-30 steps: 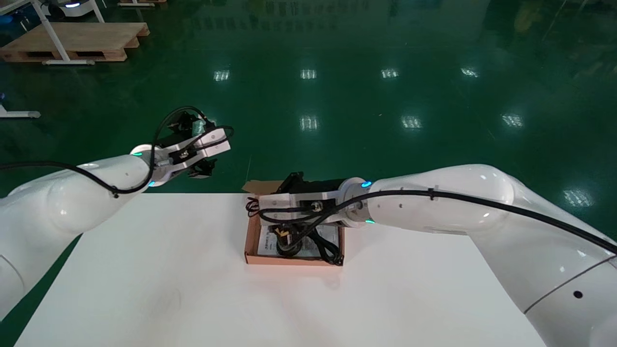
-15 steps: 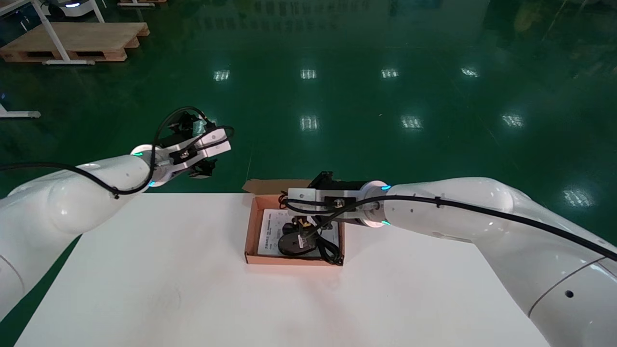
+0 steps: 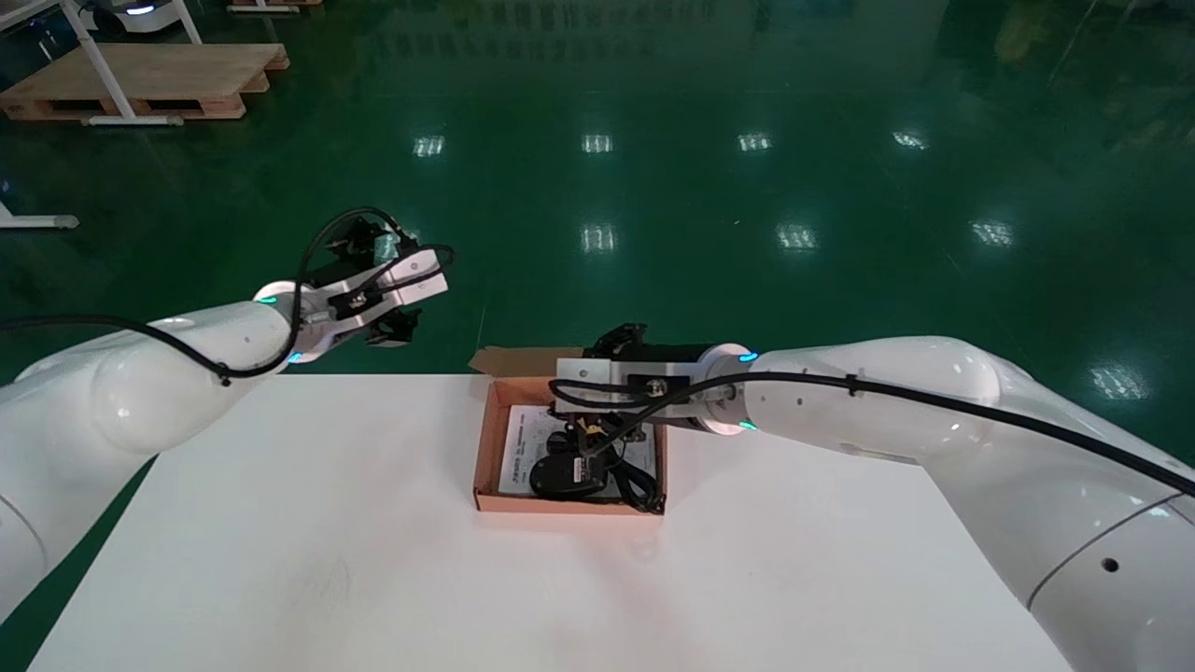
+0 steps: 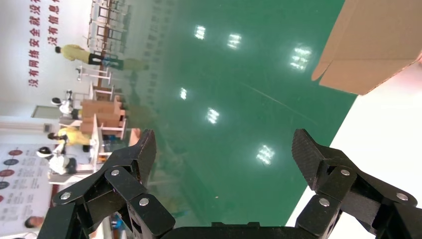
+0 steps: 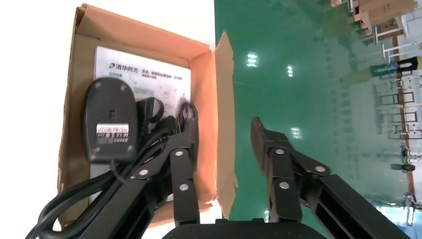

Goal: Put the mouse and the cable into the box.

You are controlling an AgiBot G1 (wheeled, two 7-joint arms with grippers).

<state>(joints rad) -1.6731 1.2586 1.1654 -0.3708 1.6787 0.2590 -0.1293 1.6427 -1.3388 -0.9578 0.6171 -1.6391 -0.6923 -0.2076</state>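
A brown cardboard box [image 3: 485,467] sits open on the white table [image 3: 327,523]. A black mouse [image 3: 560,474] lies in it upside down on a printed leaflet [image 5: 149,64], its black cable [image 3: 637,487] bunched beside it. In the right wrist view the mouse [image 5: 110,119] shows its label and the cable [image 5: 89,199] loops toward one end of the box. My right gripper [image 3: 597,385] hangs open over the box's far edge, holding nothing. Its fingers straddle the far flap [image 5: 225,89], as the right gripper [image 5: 224,119] shows. My left gripper [image 3: 392,285] stands open beyond the table's far left edge.
Green floor [image 3: 747,233] lies past the table's far edge. A wooden pallet [image 3: 140,79] is far off at the back left. The left gripper [image 4: 224,139] looks at floor, the table edge [image 4: 383,129] and the box flap [image 4: 368,45].
My right gripper has moved to the right and toward the far edge of the box, uncovering the mouse and cable lying inside. The left arm has stayed still.
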